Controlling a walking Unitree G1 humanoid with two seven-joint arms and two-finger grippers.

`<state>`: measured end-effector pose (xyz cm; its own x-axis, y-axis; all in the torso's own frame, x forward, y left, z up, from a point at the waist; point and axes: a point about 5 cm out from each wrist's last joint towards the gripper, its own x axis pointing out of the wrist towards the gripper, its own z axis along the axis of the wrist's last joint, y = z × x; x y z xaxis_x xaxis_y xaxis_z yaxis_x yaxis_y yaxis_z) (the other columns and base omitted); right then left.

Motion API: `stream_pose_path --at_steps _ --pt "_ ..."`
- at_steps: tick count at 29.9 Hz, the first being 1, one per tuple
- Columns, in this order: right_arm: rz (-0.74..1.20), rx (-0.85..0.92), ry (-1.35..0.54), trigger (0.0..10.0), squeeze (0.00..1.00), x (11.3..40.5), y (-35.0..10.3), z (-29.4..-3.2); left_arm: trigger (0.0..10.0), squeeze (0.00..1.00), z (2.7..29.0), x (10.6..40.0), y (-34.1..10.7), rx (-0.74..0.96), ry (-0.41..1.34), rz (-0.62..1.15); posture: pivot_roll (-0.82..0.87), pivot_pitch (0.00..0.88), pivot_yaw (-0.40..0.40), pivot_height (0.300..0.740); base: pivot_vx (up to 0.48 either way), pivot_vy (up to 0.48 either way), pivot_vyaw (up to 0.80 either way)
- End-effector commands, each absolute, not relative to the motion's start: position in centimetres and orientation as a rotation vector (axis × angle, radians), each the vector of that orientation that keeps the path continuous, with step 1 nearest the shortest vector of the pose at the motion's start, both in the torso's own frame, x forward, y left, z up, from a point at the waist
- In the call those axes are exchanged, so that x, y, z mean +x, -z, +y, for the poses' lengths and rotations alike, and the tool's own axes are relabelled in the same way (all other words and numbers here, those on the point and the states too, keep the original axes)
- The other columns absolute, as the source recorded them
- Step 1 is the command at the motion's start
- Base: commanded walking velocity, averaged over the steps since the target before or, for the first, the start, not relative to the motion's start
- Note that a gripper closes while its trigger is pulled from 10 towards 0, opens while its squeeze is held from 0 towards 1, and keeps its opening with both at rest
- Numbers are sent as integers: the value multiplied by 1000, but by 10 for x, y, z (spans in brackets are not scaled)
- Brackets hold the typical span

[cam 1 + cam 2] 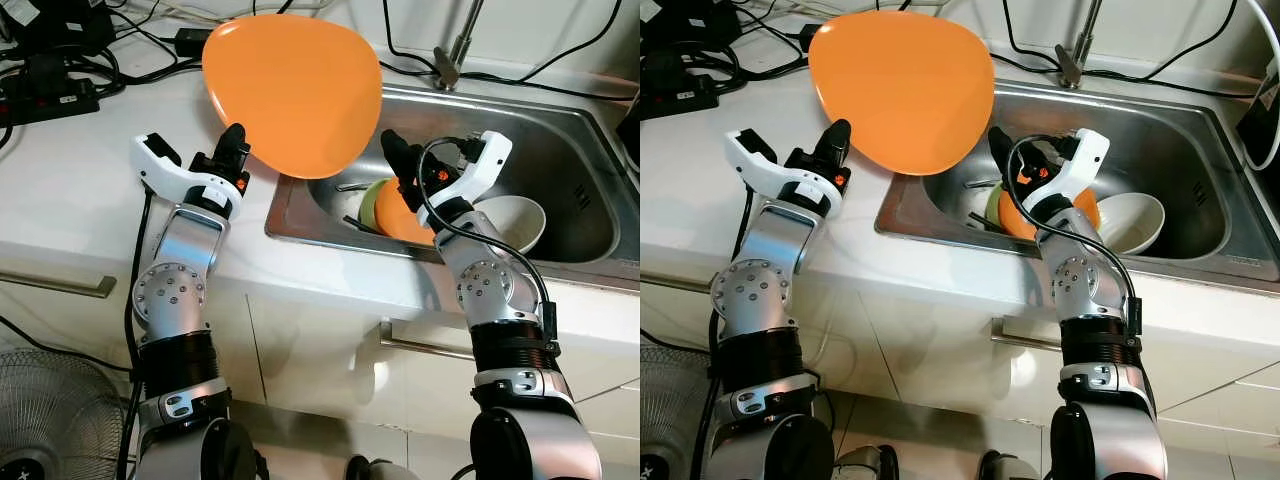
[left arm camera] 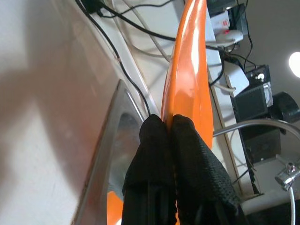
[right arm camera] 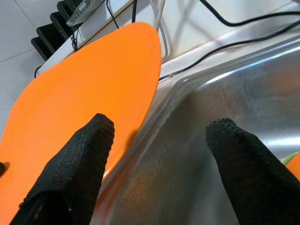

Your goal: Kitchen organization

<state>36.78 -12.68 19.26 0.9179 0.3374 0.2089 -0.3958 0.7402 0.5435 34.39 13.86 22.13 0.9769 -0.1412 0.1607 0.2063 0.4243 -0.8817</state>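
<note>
Your left gripper (image 1: 236, 140) pinches the plate (image 1: 290, 85) by its rim, raised over the counter (image 1: 70, 200) at the sink's (image 1: 560, 140) left edge. Your right gripper (image 3: 157, 140), fingers apart, is held over the sink above the bowls (image 1: 515, 220). The faucet (image 1: 455, 45) stands behind.

A large orange plate (image 1: 292, 85) with a rounded, slightly triangular outline is held up in the air, tilted with its glossy face toward the camera. It hangs over the white table's edge and the 9 o'clock corner of the steel sink (image 1: 560, 150). The left gripper (image 1: 232, 148) pinches its rim at about 7 o'clock. Down in the sink, near the front wall, lie more dishes: a smaller orange plate (image 1: 400, 222) leaning against a pale green one (image 1: 371, 201), with a white bowl (image 1: 515, 222) just beside them at 3 o'clock.
</note>
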Motion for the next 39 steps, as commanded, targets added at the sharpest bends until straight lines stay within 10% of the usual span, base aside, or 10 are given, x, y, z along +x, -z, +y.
stream_pose_path --at_steps 1,7,9,10,28,29,30,31,33,39 --pt "-110 625 -407 10000 1000 369 -199 -127 10000 0 126 339 -231 -1133 307 -101 -16 94 -27 740 0 0 0" --pt "-99 653 -441 10000 1000 368 -200 -122 10000 0 125 338 -232 -1129 318 -98 -18 93 -24 740 0 0 0" --pt "-92 636 -446 10000 851 368 -199 -121 10000 0 124 338 -232 -1128 321 -98 -18 90 -25 740 0 0 0" --pt "-83 622 -446 10000 0 368 -197 -120 10000 0 124 338 -232 -1127 323 -97 -18 90 -25 740 0 0 0" --pt "-37 676 -427 10000 0 369 -189 -118 10000 0 117 336 -224 -1068 367 -42 -10 88 -26 740 0 0 0" --pt "-45 688 -425 9569 0 369 -190 -119 10000 0 117 336 -223 -1066 368 -39 -11 89 -26 740 0 0 0" --pt "-48 692 -426 6196 0 369 -191 -119 10000 0 117 336 -223 -1065 368 -37 -11 89 -26 740 0 0 0" --pt "-50 693 -426 6196 0 369 -191 -119 10000 0 117 336 -223 -1064 368 -36 -11 89 -26 740 0 0 0" --pt "-55 704 -432 0 0 369 -192 -119 10000 0 117 336 -223 -1063 371 -33 -12 90 -25 740 0 0 0" --pt "-51 730 -433 0 0 369 -192 -119 10000 0 114 336 -220 -1063 382 -15 -15 92 -23 740 0 0 0"
